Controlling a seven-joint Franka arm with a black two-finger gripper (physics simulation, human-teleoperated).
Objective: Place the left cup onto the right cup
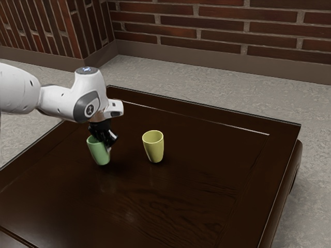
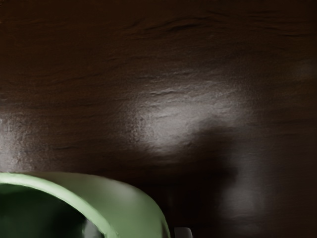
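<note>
A red brick wall (image 1: 217, 26) and a grey floor (image 1: 207, 77) lie behind a dark wooden counter (image 1: 207, 170) with a raised rim. The white arm (image 1: 57, 101) reaches in over its left side. The green cup (image 1: 98, 152), the left one, sits directly beneath the pincer (image 1: 102, 139), tilted a little, its base at or just off the wood. In the wrist view its rim (image 2: 124, 203) curves right under the hand. The yellow cup (image 1: 153, 147) stands upright, near the pincer, toward the exterior view's right.

The pincer looks clamped on the green cup's wall at the rim. This appears to be the grasp, just at lift-off. The next move calls for raising the cup well clear, carrying it over the yellow one, and lowering it straight onto that rim.
</note>
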